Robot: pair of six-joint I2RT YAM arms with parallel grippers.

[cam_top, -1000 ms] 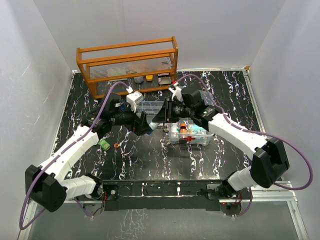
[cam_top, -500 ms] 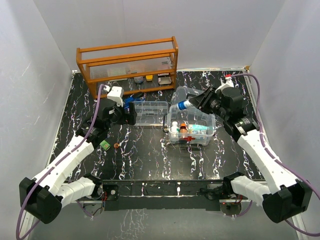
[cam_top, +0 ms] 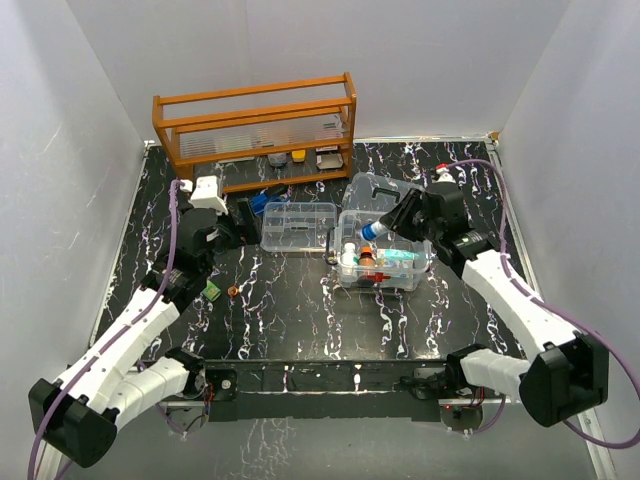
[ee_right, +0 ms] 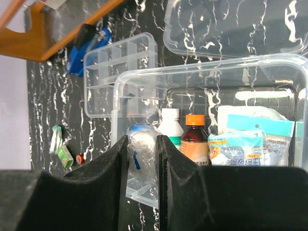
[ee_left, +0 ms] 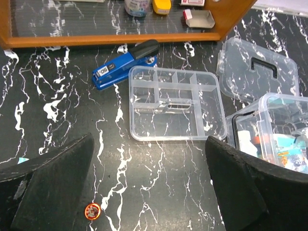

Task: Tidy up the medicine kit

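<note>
no readable text, print too blurred

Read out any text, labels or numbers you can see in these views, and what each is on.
No text is legible in any view.
White label on the blue stapler: print too blurred to read.
Printing on the sachets in the medicine kit box: too small to read.
Blue mark on the blue-capped bottle: unreadable.
Marking on the round orange token: blurred.

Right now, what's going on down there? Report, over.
Left fingers open, holding nothing. Right fingers shut on a blue-capped bottle over the open box. Tray and lid lie beside it. Nothing blocks the box.
</note>
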